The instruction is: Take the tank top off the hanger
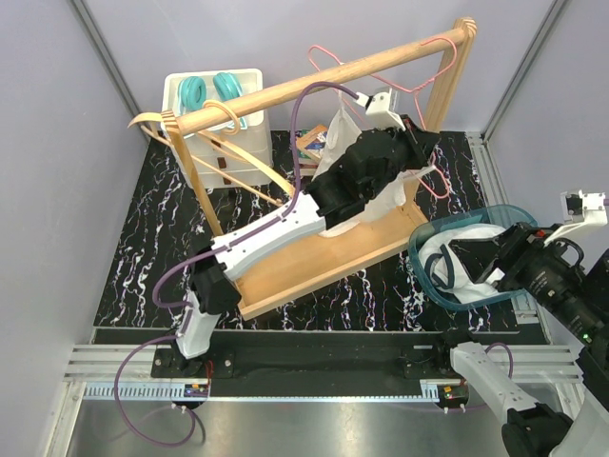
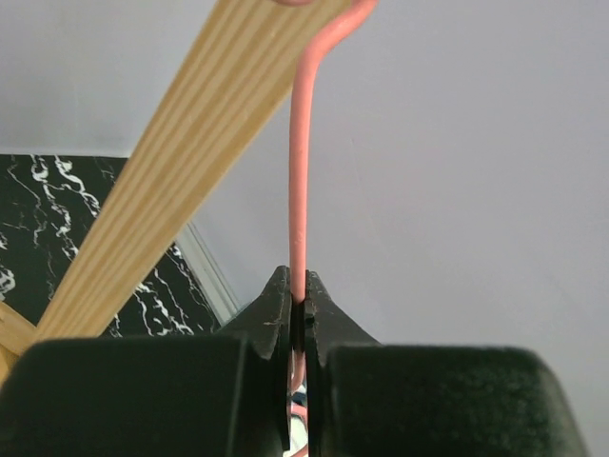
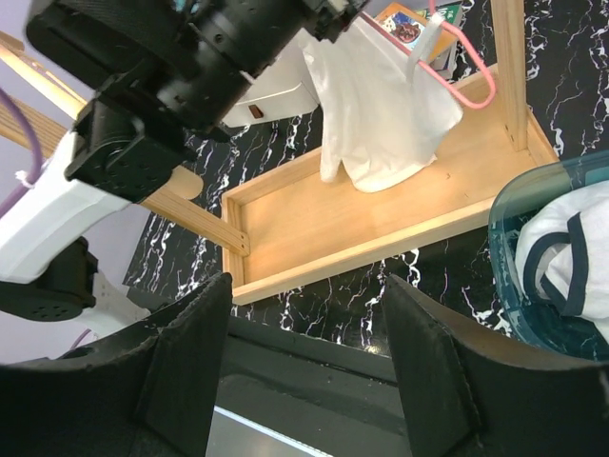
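Observation:
A white tank top (image 1: 381, 202) (image 3: 381, 109) hangs on a pink wire hanger (image 1: 415, 89) (image 3: 479, 69) hooked over the wooden rail (image 1: 314, 81) of a garment rack. My left arm reaches up across the rack. Its gripper (image 1: 425, 141) (image 2: 298, 288) is shut on the pink hanger wire (image 2: 299, 181) just under the rail (image 2: 171, 171). The arm hides much of the top from above. My right gripper (image 1: 500, 267) (image 3: 304, 319) stands open and holds nothing, high at the right above the teal bin.
A teal bin (image 1: 500, 215) (image 3: 514, 200) with white, dark-trimmed clothes sits right of the rack's wooden base tray (image 1: 314, 262) (image 3: 343, 219). Wooden hangers (image 1: 238, 152) hang at the rail's left end. A white drawer unit (image 1: 249, 162) with teal rings stands behind.

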`<action>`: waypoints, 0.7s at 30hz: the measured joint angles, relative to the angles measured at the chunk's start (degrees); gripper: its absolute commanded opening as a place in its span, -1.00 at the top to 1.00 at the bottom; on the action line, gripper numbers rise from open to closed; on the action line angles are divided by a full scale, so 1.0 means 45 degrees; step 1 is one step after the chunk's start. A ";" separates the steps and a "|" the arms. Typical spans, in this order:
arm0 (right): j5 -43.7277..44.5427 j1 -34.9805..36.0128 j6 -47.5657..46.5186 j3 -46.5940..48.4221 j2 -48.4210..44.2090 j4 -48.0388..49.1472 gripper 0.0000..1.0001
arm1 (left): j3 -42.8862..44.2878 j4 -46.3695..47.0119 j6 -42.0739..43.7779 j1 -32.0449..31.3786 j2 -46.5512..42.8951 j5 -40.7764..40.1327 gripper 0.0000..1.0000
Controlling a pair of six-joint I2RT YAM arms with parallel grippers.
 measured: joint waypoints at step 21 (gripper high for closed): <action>0.0000 0.0000 -0.0432 0.0044 0.1069 0.0029 -0.47 | -0.3905 -0.0743 -0.1982 -0.0219 -0.3716 0.6057 1.00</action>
